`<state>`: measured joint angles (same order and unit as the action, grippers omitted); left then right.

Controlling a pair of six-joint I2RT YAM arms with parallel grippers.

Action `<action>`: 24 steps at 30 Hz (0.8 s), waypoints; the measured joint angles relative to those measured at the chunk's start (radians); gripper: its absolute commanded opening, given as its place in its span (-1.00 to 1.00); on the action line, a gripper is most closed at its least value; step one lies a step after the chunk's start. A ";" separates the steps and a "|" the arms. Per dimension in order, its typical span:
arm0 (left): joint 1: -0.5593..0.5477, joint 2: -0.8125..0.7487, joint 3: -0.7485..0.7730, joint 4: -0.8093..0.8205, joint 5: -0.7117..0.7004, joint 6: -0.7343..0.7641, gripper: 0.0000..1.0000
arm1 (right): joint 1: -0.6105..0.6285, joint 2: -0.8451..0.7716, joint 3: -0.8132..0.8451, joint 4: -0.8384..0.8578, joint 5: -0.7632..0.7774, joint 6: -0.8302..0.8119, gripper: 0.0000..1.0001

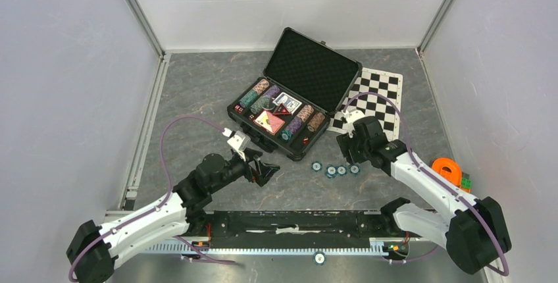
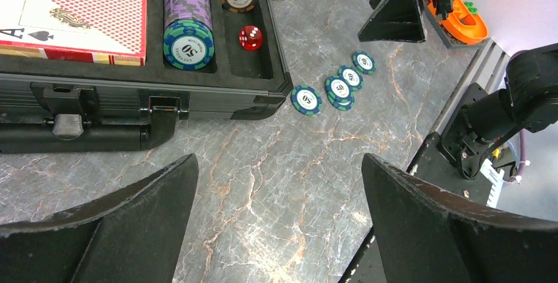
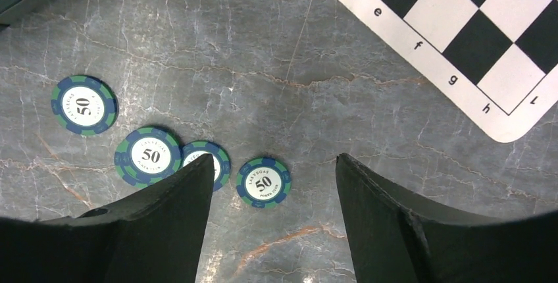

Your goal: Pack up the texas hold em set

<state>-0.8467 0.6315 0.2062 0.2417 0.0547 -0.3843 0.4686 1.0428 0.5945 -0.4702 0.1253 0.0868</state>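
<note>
My left pincer (image 1: 264, 170) is spread as wide as it goes with nothing in it, parked low over the surface just in front of the case (image 1: 309, 66). The case lies open with the lid tipped back. Rows of chips, the card decks (image 1: 276, 113) and a red die (image 2: 250, 37) sit in the foam slots.

Off its front right corner there's a short line of loose chips (image 1: 335, 169), blue-green and marked 50. One looks like it's riding on another. What looks like one more chip (image 1: 319, 257) sits on the rail between my bases.

My right pincer (image 3: 275, 158) hangs right over that line, jaws well apart and empty, with the rightmost chip (image 3: 264, 182) under the gap.

I reckon these are light, hard and slick. They lie flat, so there's barely any edge to grab. I'd go tips down to the surface and pinch across the rim, or it'll skate off or flip.

Further right are the chequered mat (image 1: 375, 102) and an orange piece (image 1: 447, 168).

The surface (image 1: 197, 92) is grey fake marble, smooth, with plain pale walls (image 1: 66, 66) on three sides.
</note>
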 measured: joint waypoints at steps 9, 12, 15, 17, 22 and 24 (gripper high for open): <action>0.000 -0.022 -0.001 0.000 0.000 0.000 0.99 | 0.029 0.078 0.010 -0.043 0.016 0.005 0.44; 0.000 -0.022 -0.001 0.000 0.000 0.000 0.99 | 0.054 0.091 0.011 -0.056 0.030 0.006 0.47; 0.000 -0.022 -0.001 0.000 0.000 0.000 0.99 | 0.075 0.113 0.013 -0.064 0.035 0.006 0.47; 0.000 -0.022 -0.001 0.000 0.000 0.000 0.99 | 0.084 0.129 0.018 -0.075 0.042 0.011 0.44; 0.000 -0.030 -0.001 -0.001 0.000 0.000 0.99 | 0.088 0.145 0.024 -0.100 0.089 0.048 0.38; 0.000 -0.036 -0.001 -0.001 0.000 0.000 0.99 | 0.086 0.147 0.024 -0.108 0.108 0.068 0.34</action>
<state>-0.8467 0.5957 0.2050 0.2409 0.0547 -0.3843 0.5549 1.1896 0.6189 -0.5785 0.2329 0.1543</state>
